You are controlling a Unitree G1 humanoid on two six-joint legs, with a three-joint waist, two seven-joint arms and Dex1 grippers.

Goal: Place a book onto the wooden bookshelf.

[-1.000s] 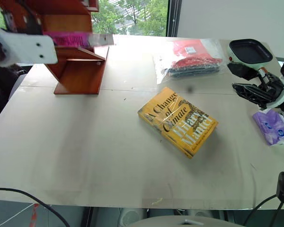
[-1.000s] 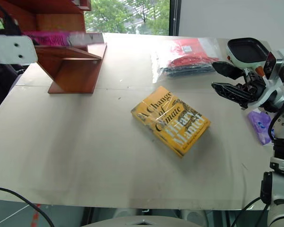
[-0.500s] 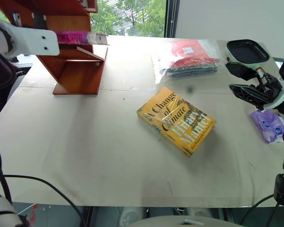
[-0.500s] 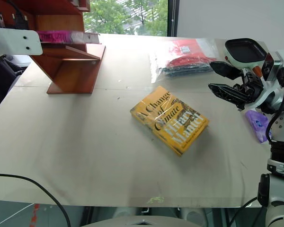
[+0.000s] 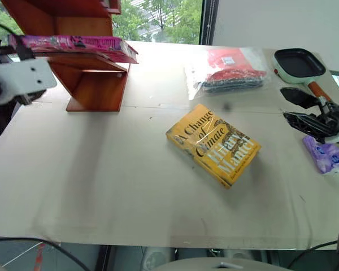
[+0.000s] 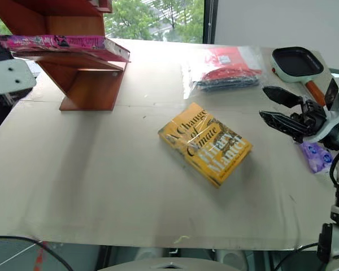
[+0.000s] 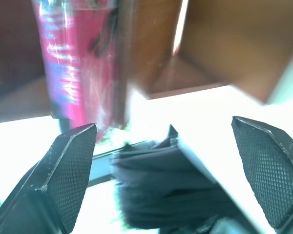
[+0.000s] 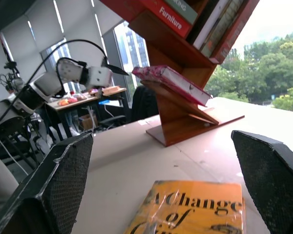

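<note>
Both jaw pairs stand wide apart and grip nothing. At far left, the left gripper (image 7: 171, 161) shows its two black fingers spread, with the bright pink glossy paperback book (image 5: 73, 46) ahead of them and clear of both; no finger touches it. That book lies flat on a slanted lower board of the reddish-brown wooden bookshelf (image 5: 93, 84), one end overhanging the board's edge toward the table centre, so it rests on the shelf alone; judged from this, the placing is done and the spread fingers fit a release. Other books stand on the upper boards, seen from the right wrist. Mid-table lies a yellow paperback (image 5: 213, 144) titled "A Change of Climate", flat and askew, well apart from shelf and grippers. Behind it sits a clear plastic bag with red and dark contents (image 5: 229, 69). At far right, the right gripper (image 6: 282, 108) hangs over the table edge, empty, near a black square pan with an orange handle (image 5: 298, 61) and a small purple packet (image 5: 326, 155). The pink book lies well apart from these right jaws, across the table's width.
</note>
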